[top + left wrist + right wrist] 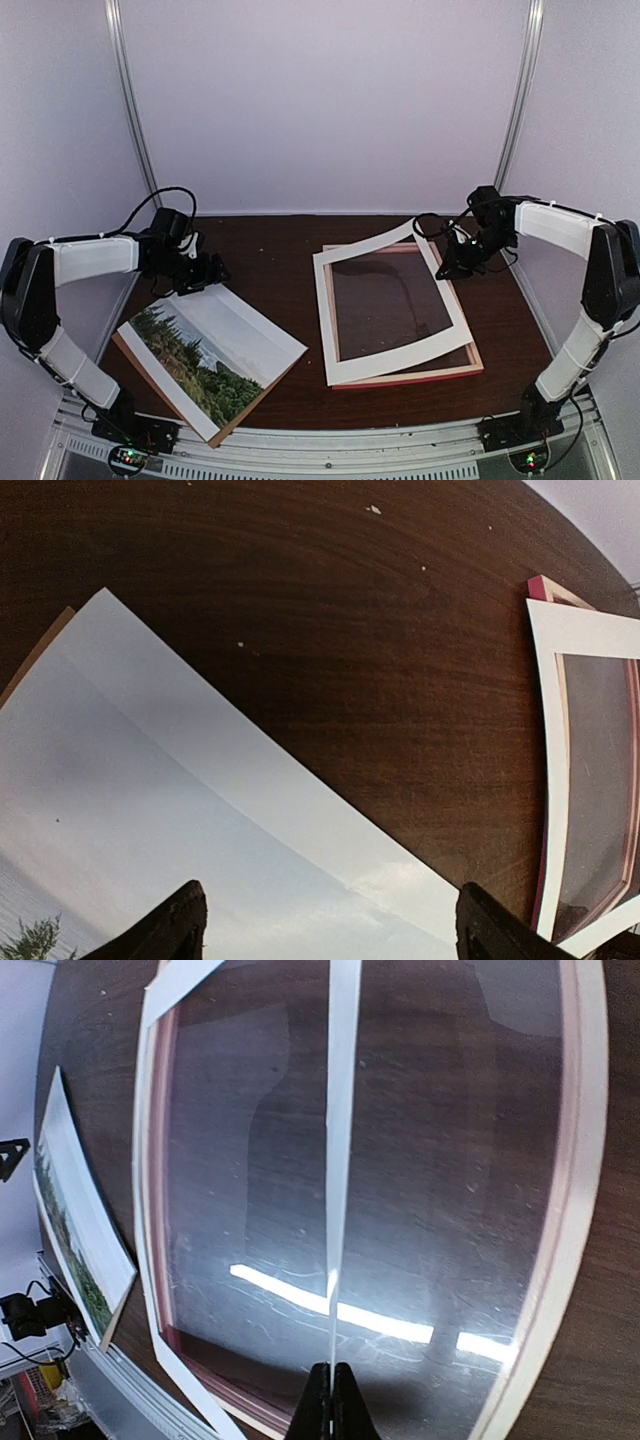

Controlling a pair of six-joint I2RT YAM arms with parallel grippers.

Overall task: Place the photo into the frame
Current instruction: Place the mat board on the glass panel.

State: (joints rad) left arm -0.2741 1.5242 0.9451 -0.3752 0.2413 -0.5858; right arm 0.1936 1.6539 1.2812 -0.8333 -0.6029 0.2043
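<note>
Photo (215, 355) lay left of the frame (541, 585) on the table (280, 260). Left claw (330, 910) hung wide open above it; right claw (331, 1375) pinched the white mat's (400, 365) edge.

Photo (150, 810) runs off my left wrist view's left and bottom edges. Brown board (40, 651) beneath it mostly hidden. Mat (395, 362) covers much of the frame (430, 377).

Looks like a robotics lab test cell: plain white panel walls (320, 100) filling the upper picture, slim metal posts (133, 110) upper left and right, dark wood-grain tabletop (270, 250) mid-picture, left arm (90, 260) and right arm (560, 228) bolted to an aluminium rail (330, 448) along the bottom edge.
</note>
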